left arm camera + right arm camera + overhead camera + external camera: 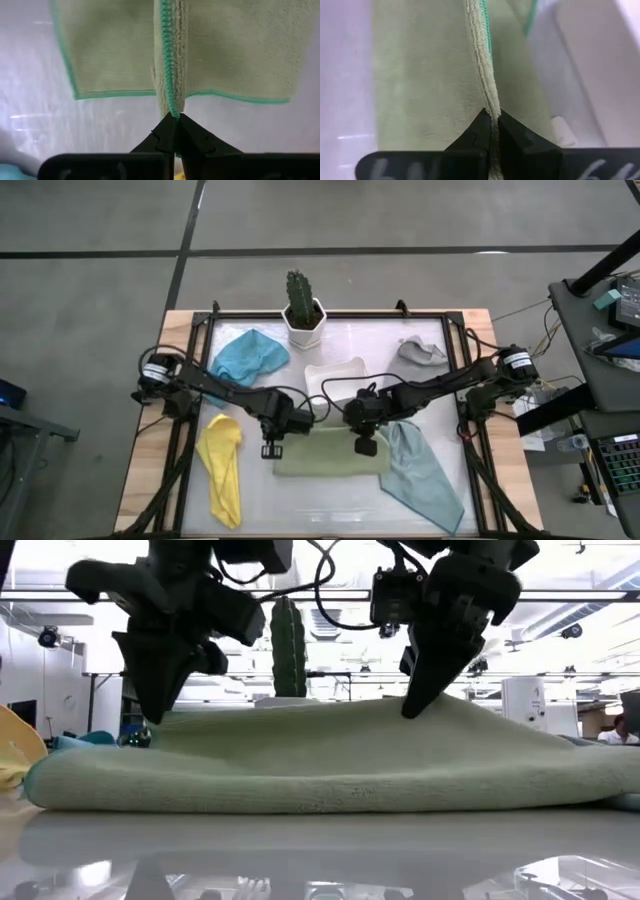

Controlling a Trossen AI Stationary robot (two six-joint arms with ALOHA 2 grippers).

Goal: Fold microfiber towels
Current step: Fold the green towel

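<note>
The olive green towel (pixel 330 457) lies as a long band near the table's front, under both grippers. My left gripper (pixel 272 448) is shut on it at its left end, and my right gripper (pixel 366 445) is shut on it right of its middle. In the low view the towel (pixel 330 765) humps up toward the right gripper (pixel 412 712). Lying loose are the blue towel (pixel 248 357) at the far left, the yellow one (pixel 222 470) at the near left, the pale teal one (pixel 425 477) at the near right and the grey one (pixel 420 352) at the far right. My left gripper pinches the olive towel's teal-stitched hem (pixel 173 106) between its two fingers, coming from above and pointing down. The hem stands up as a narrow ridge running away from the fingertips. The cloth on either side rises from the table toward the fingers. My right gripper pinches a raised edge of the olive towel (pixel 491 111) between its two fingers, slanting down from the table's right. The edge rises to the fingertips as a thin ridge. The cloth beside it rises from the table toward the fingers, and whether one layer or several is held I cannot tell.
A white tray (pixel 335 375) sits just beyond the olive towel at the table's middle. A potted cactus (pixel 303 315) stands at the far edge. A dark frame (pixel 468 380) borders the white work surface.
</note>
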